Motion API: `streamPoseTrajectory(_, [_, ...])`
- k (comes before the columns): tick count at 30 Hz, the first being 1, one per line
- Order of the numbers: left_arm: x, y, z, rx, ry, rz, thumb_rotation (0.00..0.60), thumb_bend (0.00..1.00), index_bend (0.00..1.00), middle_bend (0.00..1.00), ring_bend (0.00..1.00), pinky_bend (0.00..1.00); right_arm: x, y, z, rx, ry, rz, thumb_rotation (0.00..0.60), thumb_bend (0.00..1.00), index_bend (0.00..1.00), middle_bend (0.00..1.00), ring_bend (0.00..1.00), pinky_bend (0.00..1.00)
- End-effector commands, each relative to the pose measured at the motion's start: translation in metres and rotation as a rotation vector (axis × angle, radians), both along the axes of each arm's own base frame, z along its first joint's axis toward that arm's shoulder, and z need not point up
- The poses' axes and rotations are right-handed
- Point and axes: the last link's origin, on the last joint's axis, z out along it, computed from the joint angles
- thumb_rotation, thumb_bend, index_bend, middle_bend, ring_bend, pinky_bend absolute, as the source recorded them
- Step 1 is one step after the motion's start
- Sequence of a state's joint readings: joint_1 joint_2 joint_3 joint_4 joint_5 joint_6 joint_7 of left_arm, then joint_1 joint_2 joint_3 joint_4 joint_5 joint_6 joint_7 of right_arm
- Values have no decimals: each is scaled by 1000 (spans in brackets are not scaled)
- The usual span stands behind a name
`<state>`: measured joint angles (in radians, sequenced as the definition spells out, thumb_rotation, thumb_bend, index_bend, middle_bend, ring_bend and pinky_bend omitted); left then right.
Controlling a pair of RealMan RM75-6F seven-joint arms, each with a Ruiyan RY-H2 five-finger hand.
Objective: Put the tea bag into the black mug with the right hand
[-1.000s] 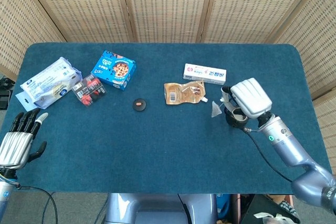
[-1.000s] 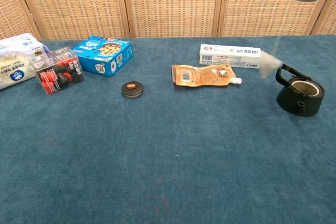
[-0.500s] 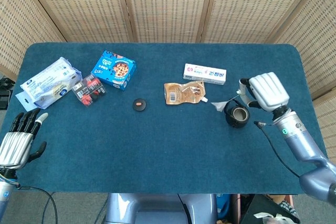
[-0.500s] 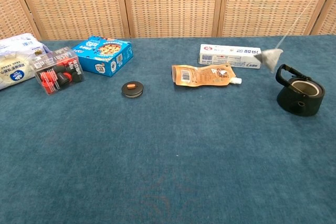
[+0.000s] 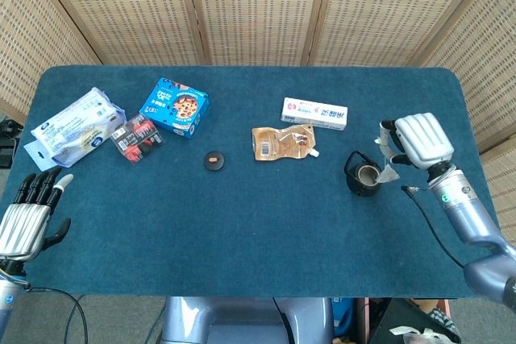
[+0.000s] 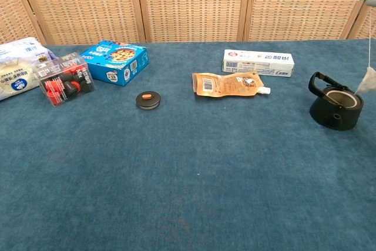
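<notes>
Currently the right hand hangs above the table's right side, just right of the black mug. Its fingers are bent downward and pinch the string of the tea bag, whose tag end appears at the top edge of the chest view; the grip itself is too small to resolve. Holding by the string lets the bag dangle freely below the hand, which suits lowering it through the mug's open mouth. The bag hangs at rim height, just beside the mug's right edge and outside it, so the drop is not yet lined up. The likely next correction is a small shift toward the mug before lowering. A swinging bag could catch the rim or handle.

The left hand rests at the near left corner, fingers apart, holding nothing.
</notes>
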<state>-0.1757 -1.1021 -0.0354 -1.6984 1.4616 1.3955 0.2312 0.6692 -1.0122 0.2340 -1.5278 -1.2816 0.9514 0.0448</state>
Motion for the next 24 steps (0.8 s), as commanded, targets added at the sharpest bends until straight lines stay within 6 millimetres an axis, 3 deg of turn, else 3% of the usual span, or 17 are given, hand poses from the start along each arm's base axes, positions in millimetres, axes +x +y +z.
streamPoseTrajectory(1, [0,0,0,-1,1,1,600,410,72,0,0,0,-4,-1,-2,6,-1,-10,600,648,665,926,889,958])
streamPoseTrajectory(24, [-4,-3,-3,-11,-2,14,600,410,72,0,0,0,-23,0,-22,41,-18,-46,600,649,671,926,889,959])
